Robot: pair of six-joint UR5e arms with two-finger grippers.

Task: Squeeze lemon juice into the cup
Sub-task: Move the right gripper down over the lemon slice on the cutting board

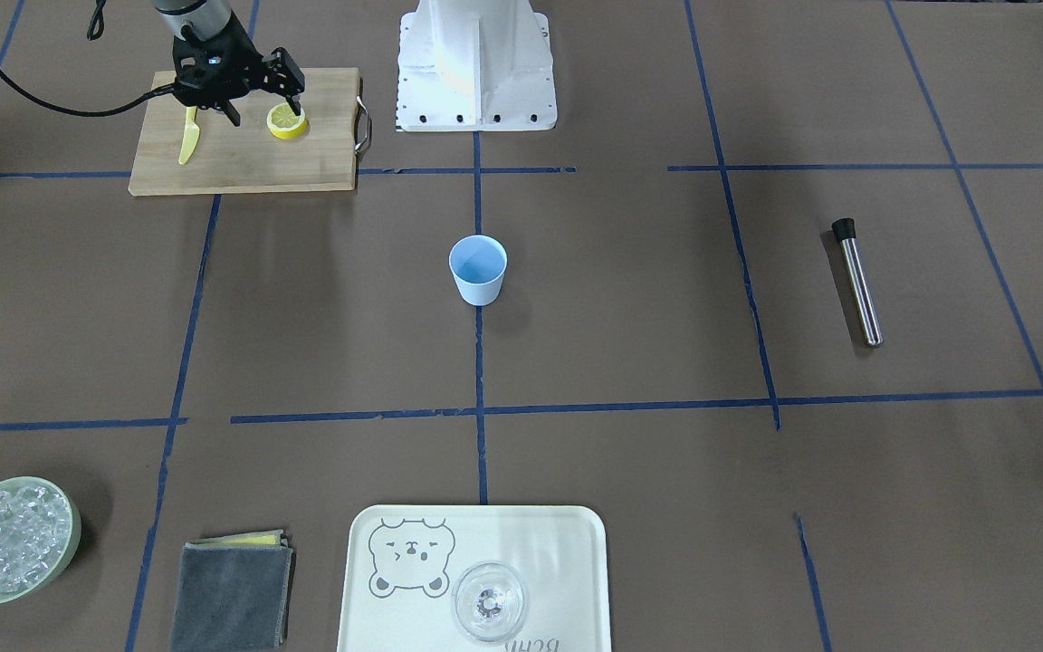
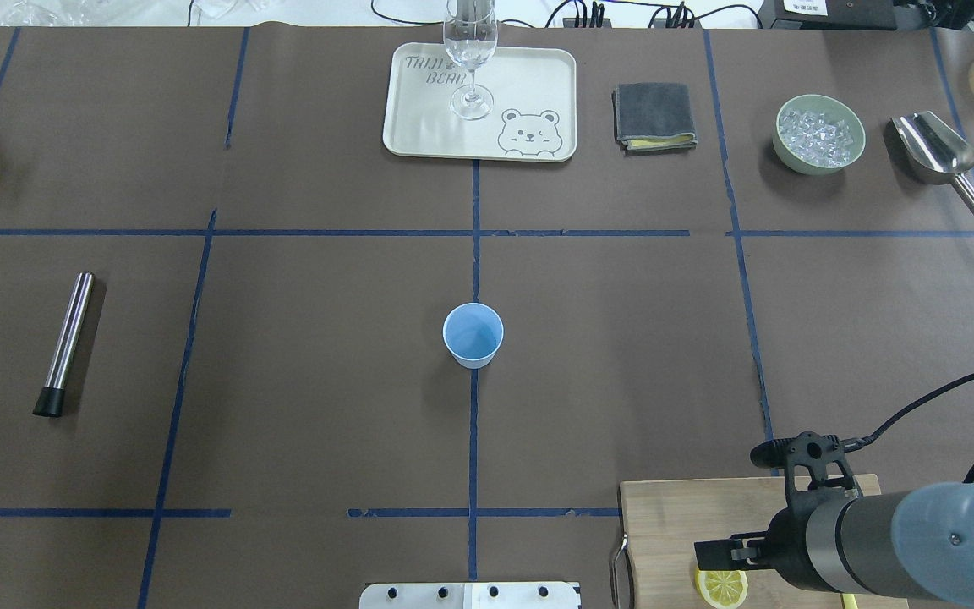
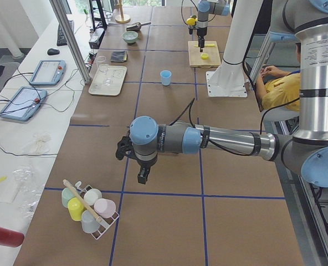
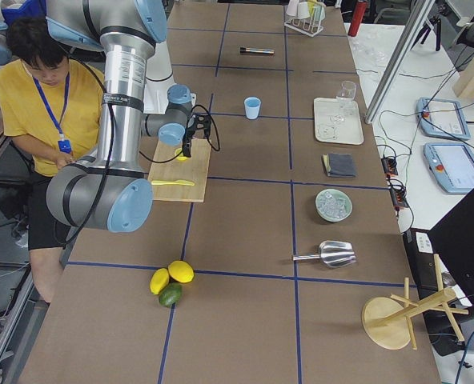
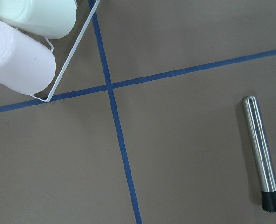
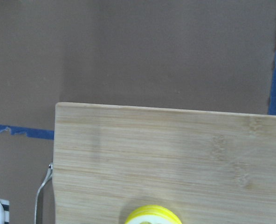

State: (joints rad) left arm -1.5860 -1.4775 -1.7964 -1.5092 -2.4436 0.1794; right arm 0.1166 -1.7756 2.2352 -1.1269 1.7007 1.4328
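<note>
Lemon [image 1: 288, 121] cut-face up, cup [image 1: 478, 270] upright

**Brown table, two pale cups and a steel rod**

The brown table [image 5: 194, 135] fills the frame. Two lines of blue tape [image 5: 124, 154] cross on it left of centre, one running nearly top to bottom, the other slanting across from left to right. In the top left corner stands a white wire rack [image 5: 48, 98], its corner just beside the crossing. It holds a pale pink cup [image 5: 19, 58] and, above it in the frame, a cream cup [image 5: 35, 16], both cut off by the edge. At the right, well apart from the rack, a steel rod [image 5: 258, 144] lies flat, its black cap [image 5: 270, 201] towards the bottom.
</note>
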